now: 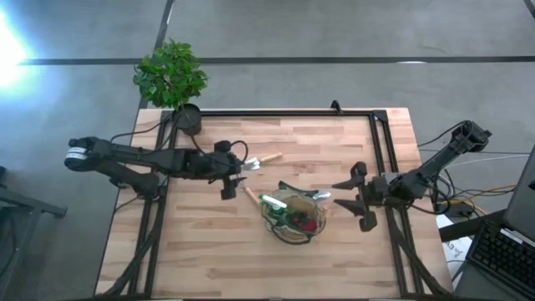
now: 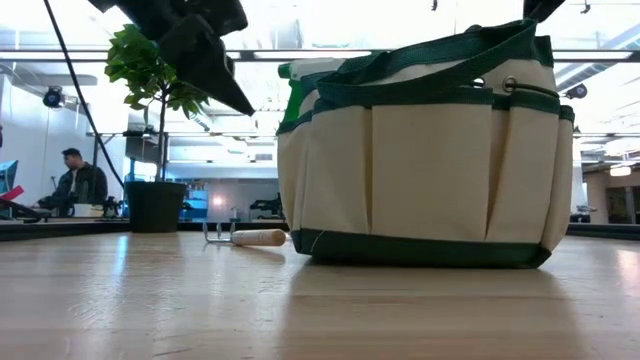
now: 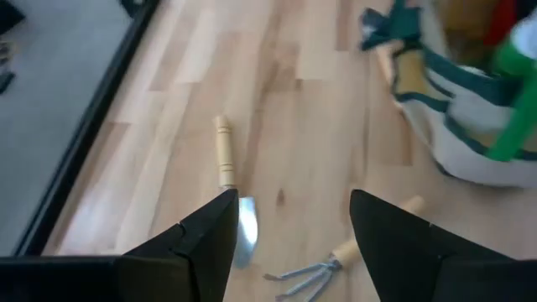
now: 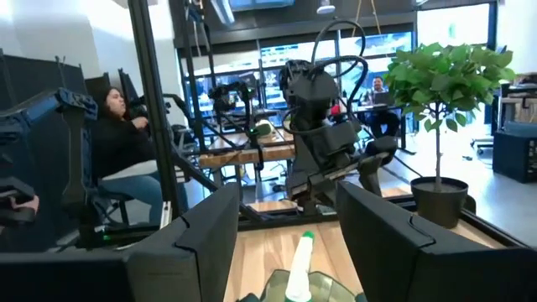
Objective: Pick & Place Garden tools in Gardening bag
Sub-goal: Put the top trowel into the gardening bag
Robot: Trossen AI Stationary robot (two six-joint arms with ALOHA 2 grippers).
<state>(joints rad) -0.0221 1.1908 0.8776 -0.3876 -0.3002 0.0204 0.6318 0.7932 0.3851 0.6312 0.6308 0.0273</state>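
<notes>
The gardening bag (image 1: pixel 294 219) stands on its base at the table's middle, with a green spray bottle (image 1: pixel 276 203) and a red glove (image 1: pixel 311 222) inside it. A wooden-handled trowel (image 3: pixel 225 164) and a small rake (image 3: pixel 331 260) lie flat on the table to the bag's left. My left gripper (image 3: pixel 294 195) hangs open above those two tools, slanting down, touching neither. My right gripper (image 4: pixel 285 189) is open, raised to the bag's right and pointing about level over it; the bottle's white top (image 4: pixel 300 262) shows below its fingers.
A potted plant (image 1: pixel 174 79) stands at the table's far left corner. A black frame rail (image 1: pixel 292 112) runs along the far edge and down the right side. Another wooden handle (image 3: pixel 383 57) lies against the bag's far side. People sit beyond the table.
</notes>
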